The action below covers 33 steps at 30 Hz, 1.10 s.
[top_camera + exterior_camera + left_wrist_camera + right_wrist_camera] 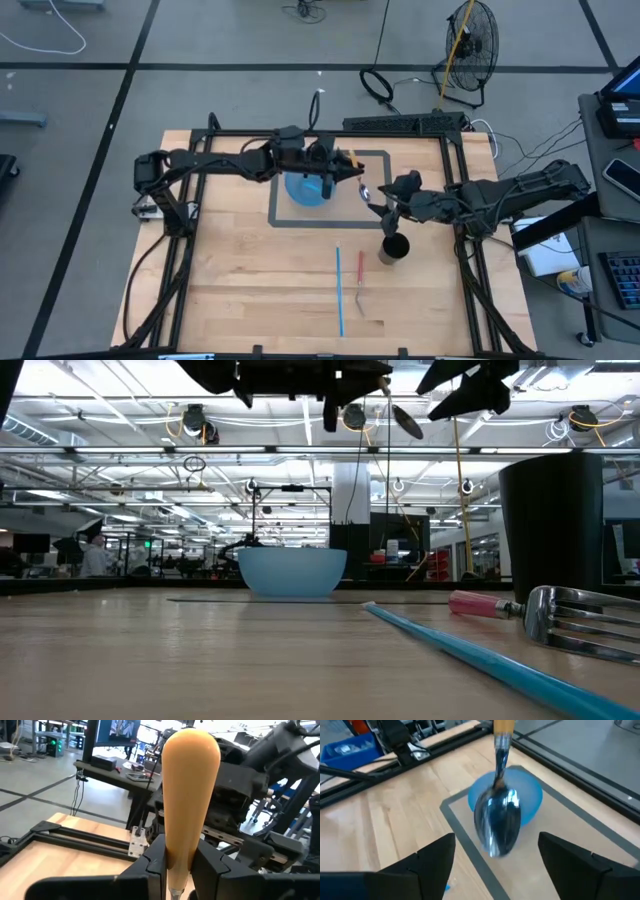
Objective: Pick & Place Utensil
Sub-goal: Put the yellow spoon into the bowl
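A spoon with a yellow handle and a shiny metal bowl hangs in the air beside the blue bowl, which stands in a grey taped square. My left gripper is shut on the spoon. My right gripper stands open just right of the spoon's metal bowl, one finger on either side of it and apart from it. A black cup stands on the table near the right arm. My left gripper pinches the narrow end of the spoon's yellow handle, just by the metal neck, between its two fingers. It reaches in level from the table's left side. The spoon is lifted clear and tilted, its metal bowl lower and toward the right arm.
A fork with a red handle and a long blue stick lie on the wood toward the near edge. A black frame runs along the table's sides. Bare wood lies to the near left.
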Motion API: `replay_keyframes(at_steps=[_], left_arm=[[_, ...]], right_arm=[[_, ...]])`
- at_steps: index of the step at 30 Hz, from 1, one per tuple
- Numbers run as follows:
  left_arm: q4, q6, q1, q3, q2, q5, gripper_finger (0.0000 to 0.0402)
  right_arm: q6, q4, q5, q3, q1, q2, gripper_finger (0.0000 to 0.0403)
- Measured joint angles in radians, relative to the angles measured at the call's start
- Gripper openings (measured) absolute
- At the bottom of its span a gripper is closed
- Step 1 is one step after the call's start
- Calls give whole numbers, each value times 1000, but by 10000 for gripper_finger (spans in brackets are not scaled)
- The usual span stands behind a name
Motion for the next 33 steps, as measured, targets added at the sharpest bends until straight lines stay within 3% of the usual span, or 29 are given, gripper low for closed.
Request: replay_keyframes(at_steps=[8,22,33], left_arm=[[-91,30,78,1,-23,13,62],[-537,190,210,0,-72,7,60],[-572,198,304,-93,-72,19,68]], right_arm=[[42,-82,-1,0,0,0,302],[40,-130,-3,0,0,-6,302],[37,-133,-3,-1,0,-29,302]])
